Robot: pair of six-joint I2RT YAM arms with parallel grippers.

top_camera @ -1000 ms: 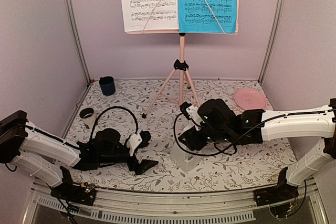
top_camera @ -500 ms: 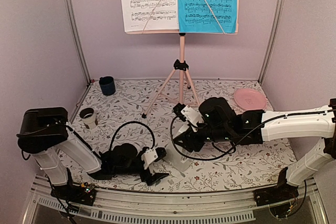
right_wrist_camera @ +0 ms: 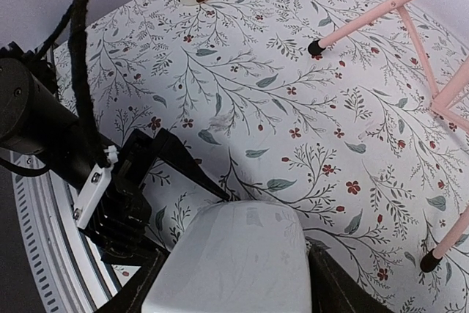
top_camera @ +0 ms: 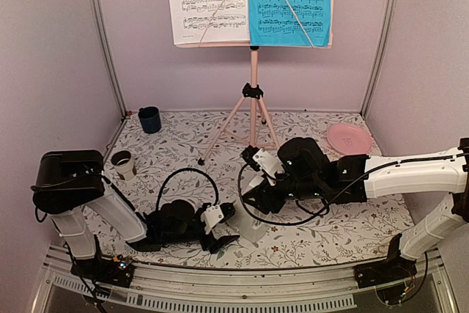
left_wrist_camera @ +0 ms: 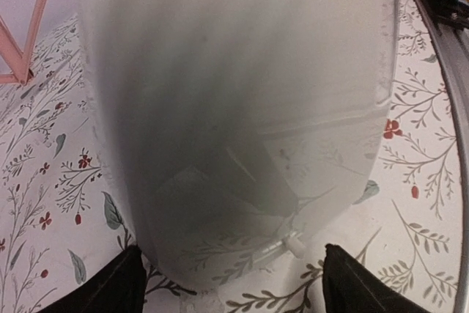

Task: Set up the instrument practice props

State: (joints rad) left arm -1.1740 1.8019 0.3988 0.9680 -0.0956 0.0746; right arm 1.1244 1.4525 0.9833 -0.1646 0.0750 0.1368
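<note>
Right hand (right_wrist_camera: 238, 287) clasps the metronome (right_wrist_camera: 234, 243) — plain at the wrist (overhead half-hidden).

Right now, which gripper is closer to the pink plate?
Right. The right gripper sits left of the pink plate, nearer the front; the left gripper lies even farther left, by the front edge.
</note>
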